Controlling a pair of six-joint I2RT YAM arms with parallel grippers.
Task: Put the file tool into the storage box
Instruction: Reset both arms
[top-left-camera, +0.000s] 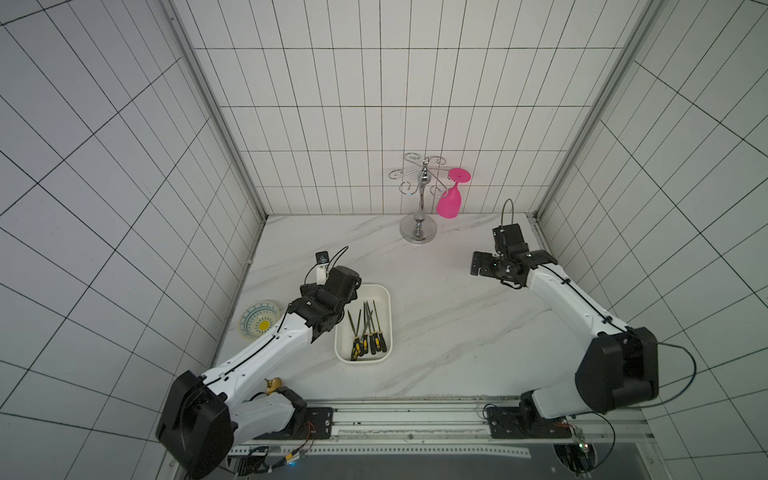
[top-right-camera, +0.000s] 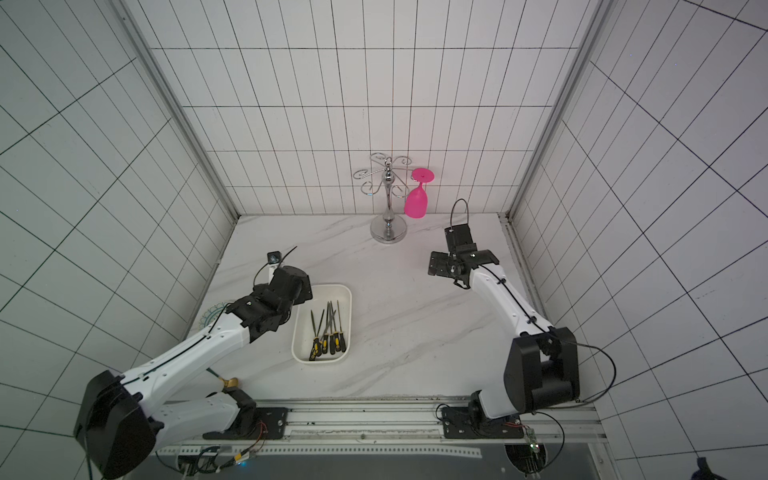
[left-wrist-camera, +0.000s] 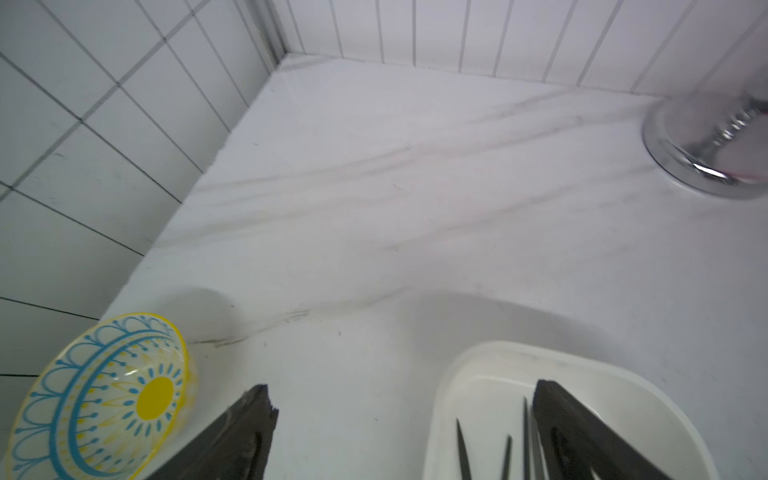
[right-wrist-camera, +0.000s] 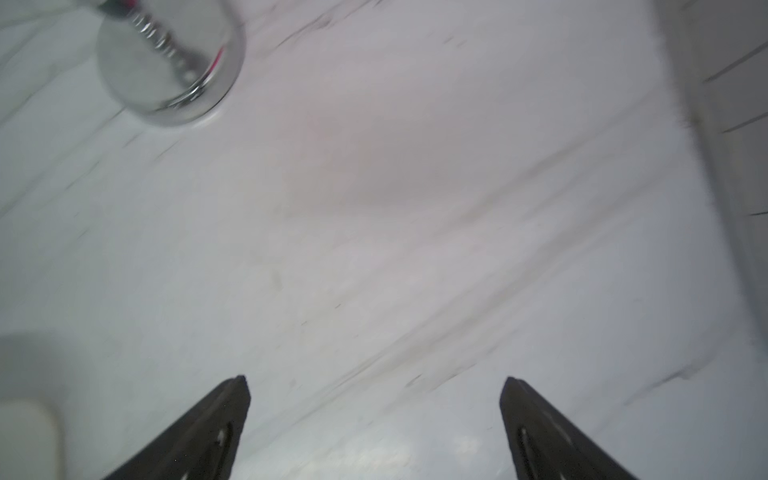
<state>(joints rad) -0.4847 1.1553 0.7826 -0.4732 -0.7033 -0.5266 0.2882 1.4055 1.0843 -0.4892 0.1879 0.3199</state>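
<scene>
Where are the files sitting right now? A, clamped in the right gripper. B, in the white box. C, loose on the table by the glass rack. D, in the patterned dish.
B: the files all lie together inside the box, with their handles at the end nearer the robot.

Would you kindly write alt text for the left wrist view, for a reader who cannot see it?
The left hand hangs open above a marble table, one finger over a white box holding several files. A blue-and-yellow dish sits beside its other finger, and a chrome stand base sits farther off by the tiled wall.
</scene>
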